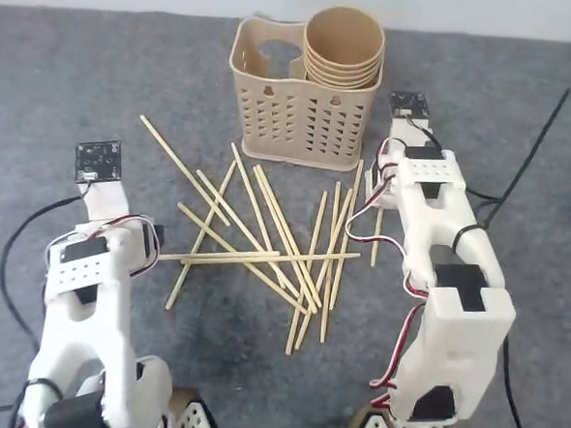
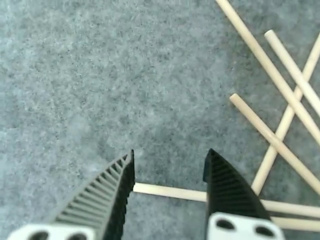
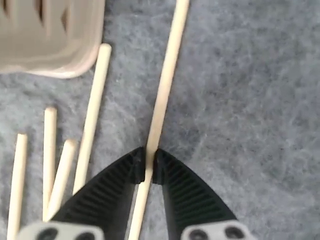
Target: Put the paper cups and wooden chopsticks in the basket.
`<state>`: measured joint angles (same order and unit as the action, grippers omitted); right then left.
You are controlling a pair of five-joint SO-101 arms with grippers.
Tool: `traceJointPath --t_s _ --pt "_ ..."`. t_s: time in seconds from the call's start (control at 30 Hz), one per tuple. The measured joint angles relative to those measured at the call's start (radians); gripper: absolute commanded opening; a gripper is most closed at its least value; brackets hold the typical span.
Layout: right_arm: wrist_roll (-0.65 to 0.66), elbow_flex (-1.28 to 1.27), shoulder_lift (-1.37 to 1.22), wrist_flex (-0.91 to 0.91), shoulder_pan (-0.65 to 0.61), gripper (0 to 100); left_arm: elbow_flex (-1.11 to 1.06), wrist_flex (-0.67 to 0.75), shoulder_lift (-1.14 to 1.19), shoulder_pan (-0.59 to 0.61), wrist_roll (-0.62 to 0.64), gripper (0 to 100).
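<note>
Counter: We find a grey, felt-like counter (image 1: pixel 71 75) carrying every item, with both arms mounted at its near edge.
Basket: A beige perforated basket (image 1: pixel 291 127) stands upright at the far middle of the counter. One corner of it also appears in the right wrist view.
Paper cups: A nested stack of brown paper cups (image 1: pixel 344 45) stands upright inside the basket, at the end nearer the right arm. The top rim rises above the basket wall.
Loose chopsticks: The loose chopsticks (image 1: pixel 265 234) lie flat and crossed over one another in front of the basket, between the two arms. All that we see are on the counter, outside the basket.
Left arm: The left arm (image 1: pixel 92 280) sits at the left side of the scatter, wrist pointed down at the counter.
Left jaws: Open, tips well apart, held low over the counter.
Crosswise chopstick: The crosswise chopstick (image 2: pixel 167 191) lies across the gap of the left jaws. Its end sits just beside one jaw and its length runs behind the other. We cannot tell whether either jaw touches it.
Right arm: The right arm (image 1: pixel 443 253) stretches forward beside the basket's right end.
Right jaws: Closed, pinching the gripped chopstick (image 3: pixel 164 85) between the tips.
Gripped chopstick: It runs away from the right jaws and passes near the basket corner, alongside a neighbouring stick (image 3: pixel 92 110). We cannot tell whether it is lifted off the counter.
</note>
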<state>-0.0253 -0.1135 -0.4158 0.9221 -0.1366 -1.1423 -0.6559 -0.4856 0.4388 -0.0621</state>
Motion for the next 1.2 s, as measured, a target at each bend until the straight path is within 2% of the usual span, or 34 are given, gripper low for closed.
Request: traceJointPath --t_s 0.2,0.37,0.53,0.67,0.8,0.9,1.07,1.2 --pt "0.072 0.005 0.0 0.11 0.002 0.7 0.0 0.003 0.0 0.0 0.0 22" --pt "0.166 -0.04 0.026 0.204 0.107 0.7 0.0 0.003 0.0 -0.017 0.0 22" --pt "0.252 -0.29 0.204 0.081 0.241 0.7 0.0 0.003 0.0 -0.02 0.0 22" --pt "0.276 -0.512 0.373 -0.012 0.265 0.7 0.0 0.003 0.0 -0.02 0.0 22" --pt "0.304 -0.66 0.503 -0.031 0.267 0.9 0.0 0.003 0.0 -0.02 0.0 22" --pt "0.368 -0.721 0.551 -0.035 0.273 2.4 0.0 0.003 0.0 -0.02 0.0 22" --pt "0.422 -0.733 0.559 -0.034 0.282 18.4 0.0 0.003 0.0 -0.02 0.0 22" --pt "0.427 -0.73 0.559 -0.021 0.279 16.7 0.0 0.003 0.0 -0.02 0.0 22"
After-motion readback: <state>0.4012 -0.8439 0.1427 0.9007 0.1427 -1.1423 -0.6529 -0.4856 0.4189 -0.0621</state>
